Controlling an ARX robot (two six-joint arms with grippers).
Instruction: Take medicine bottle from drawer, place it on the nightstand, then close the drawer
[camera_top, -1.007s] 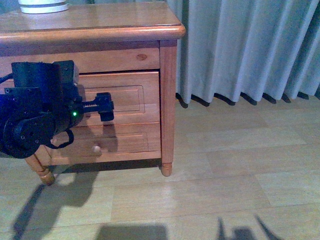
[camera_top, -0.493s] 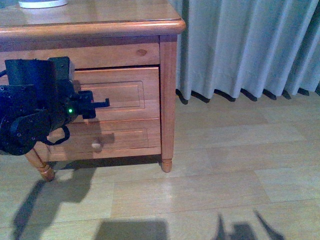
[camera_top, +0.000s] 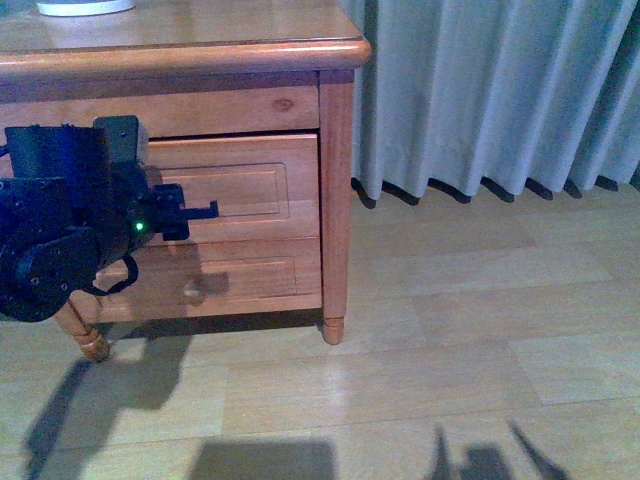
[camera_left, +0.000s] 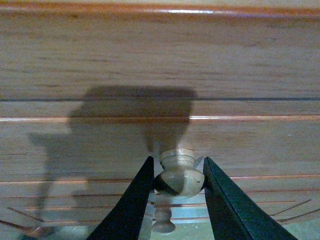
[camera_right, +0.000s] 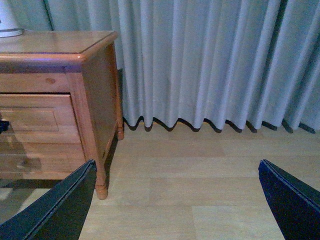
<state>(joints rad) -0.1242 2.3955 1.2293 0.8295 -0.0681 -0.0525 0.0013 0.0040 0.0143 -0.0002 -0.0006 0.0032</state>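
Observation:
The orange-brown nightstand stands at the left, also in the right wrist view. Its upper drawer shows only its panel front, close to flush with the frame. The inside is hidden. My left gripper is at that front. In the left wrist view it is shut on the round wooden drawer knob, one dark finger on each side. My right gripper is open and empty above the floor, right of the nightstand. The medicine bottle is hidden.
The shorter lower drawer has its own knob. A white device sits on the nightstand top at the back left. A grey curtain hangs to the right. Pale wood floor lies in front.
Over the last second my left gripper has shifted left across the drawer front and the nightstand sits slightly higher in view. Since half a second ago almost nothing has moved.

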